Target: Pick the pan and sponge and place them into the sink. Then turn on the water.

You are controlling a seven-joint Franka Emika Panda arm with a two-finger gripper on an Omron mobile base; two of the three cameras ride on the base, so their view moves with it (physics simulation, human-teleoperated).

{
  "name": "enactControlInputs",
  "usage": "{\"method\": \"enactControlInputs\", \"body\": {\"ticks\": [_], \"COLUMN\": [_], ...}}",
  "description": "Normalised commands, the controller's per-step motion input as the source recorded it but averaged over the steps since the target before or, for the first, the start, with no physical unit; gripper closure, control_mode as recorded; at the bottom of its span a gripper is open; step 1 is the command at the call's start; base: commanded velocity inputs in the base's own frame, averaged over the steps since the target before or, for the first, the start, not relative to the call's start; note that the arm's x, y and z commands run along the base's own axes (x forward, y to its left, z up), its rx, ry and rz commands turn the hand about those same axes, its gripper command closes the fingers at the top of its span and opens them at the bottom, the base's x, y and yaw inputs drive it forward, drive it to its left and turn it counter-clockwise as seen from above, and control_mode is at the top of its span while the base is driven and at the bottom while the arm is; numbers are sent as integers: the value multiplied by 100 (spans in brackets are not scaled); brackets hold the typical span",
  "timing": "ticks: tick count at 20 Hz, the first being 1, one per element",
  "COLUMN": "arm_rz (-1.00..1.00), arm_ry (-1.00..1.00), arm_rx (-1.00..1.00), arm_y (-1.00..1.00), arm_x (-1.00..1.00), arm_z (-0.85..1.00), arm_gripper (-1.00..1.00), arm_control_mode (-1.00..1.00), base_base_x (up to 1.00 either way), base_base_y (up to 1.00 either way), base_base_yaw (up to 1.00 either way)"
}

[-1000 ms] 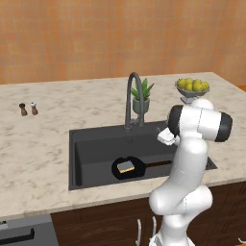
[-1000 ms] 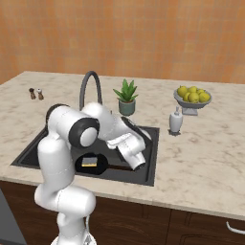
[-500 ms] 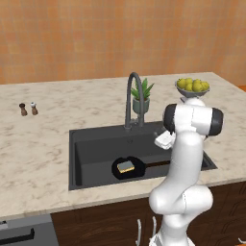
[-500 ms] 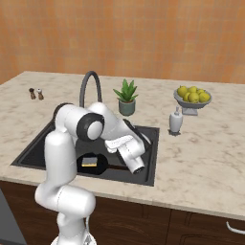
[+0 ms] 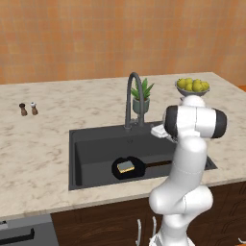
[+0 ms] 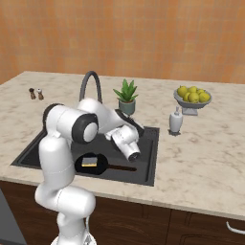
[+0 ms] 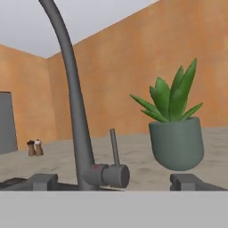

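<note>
The black pan (image 5: 130, 169) (image 6: 94, 165) lies flat on the floor of the dark sink (image 5: 86, 144) (image 6: 146, 161), its thin handle pointing right. The yellow sponge (image 5: 126, 166) (image 6: 88, 161) rests on the pan. My gripper (image 5: 158, 130) (image 6: 131, 124) (image 7: 116, 183) hovers above the sink's back right part, open and holding nothing. It faces the base of the arched faucet (image 5: 132, 96) (image 6: 91, 86) (image 7: 73, 98). The faucet's thin lever (image 7: 114, 147) stands upright just ahead, between the fingertips (image 7: 42, 181). No water falls from the spout.
A potted plant (image 5: 142, 98) (image 6: 126, 98) (image 7: 176, 133) stands right behind the faucet. A bowl of lemons (image 5: 192, 86) (image 6: 192, 95) and a soap dispenser (image 6: 175, 122) sit to the right. Two small shakers (image 5: 28, 109) (image 6: 36, 93) (image 7: 34, 148) stand far left.
The hand has shifted slightly back toward the faucet base. Its jaws stay open. Pan and sponge have not moved.
</note>
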Motion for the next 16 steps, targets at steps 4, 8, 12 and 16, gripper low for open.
{"method": "enactControlInputs", "body": {"ticks": [4, 8, 12, 16], "arm_rz": [-7, -4, 0, 0], "arm_ry": [0, 0, 0, 0], "arm_rx": [0, 0, 0, 0], "arm_y": [32, 34, 7, 0], "arm_x": [21, 24, 44, 50], "arm_z": [0, 0, 0, 0], "arm_gripper": [-100, -100, -100, -100], "arm_control_mode": [-100, -100, -100, -100], "base_base_x": [0, 0, 0, 0], "base_base_y": [0, 0, 0, 0], "base_base_yaw": [0, 0, 0, 0]}}
